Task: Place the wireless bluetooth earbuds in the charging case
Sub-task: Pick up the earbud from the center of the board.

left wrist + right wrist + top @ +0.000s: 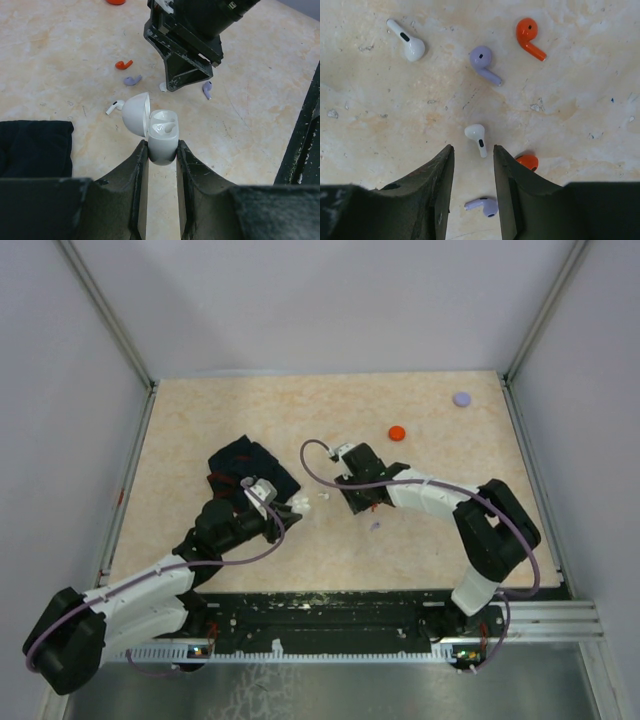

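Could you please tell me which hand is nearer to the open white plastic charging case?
Left. The left hand grips the open white plastic charging case; the right hand is just beyond it, over loose plastic earbuds, not touching it.

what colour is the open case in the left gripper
White case, clearest in left wrist view.
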